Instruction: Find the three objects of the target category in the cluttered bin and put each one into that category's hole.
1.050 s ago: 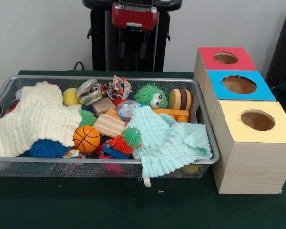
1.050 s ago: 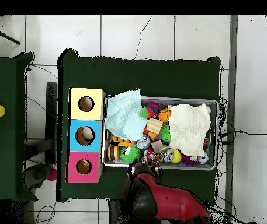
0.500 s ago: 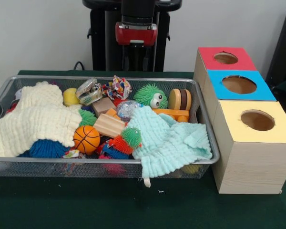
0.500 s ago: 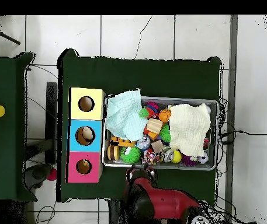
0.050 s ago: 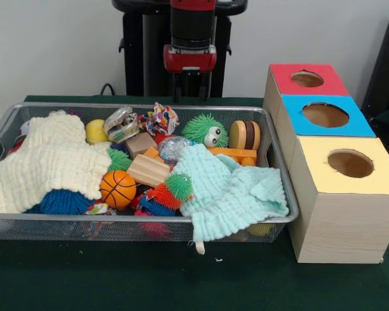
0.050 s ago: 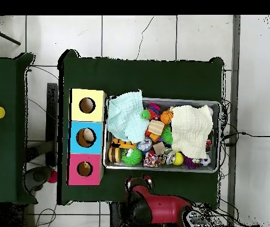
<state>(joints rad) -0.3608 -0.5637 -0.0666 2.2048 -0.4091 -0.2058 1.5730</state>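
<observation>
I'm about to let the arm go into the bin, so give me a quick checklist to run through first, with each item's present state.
1. Gripper outside the wire mesh bin, behind its far rim: ok.
2. Gripper empty: ok, nothing between its tips.
3. Fingers open or shut: open.
4. Holes in the red-topped box, blue-topped box and yellow-topped box unblocked: ok.
5. Bin contents all exposed: not ok; the cream knitted cloth and mint knitted cloth cover toys.

I find no words, numbers, labels or brand marks that I can read, not on the three boxes [image 5: 334,155], nor on the toys in the wire bin [image 5: 282,188], nor on my own arm [image 5: 190,45].
</observation>
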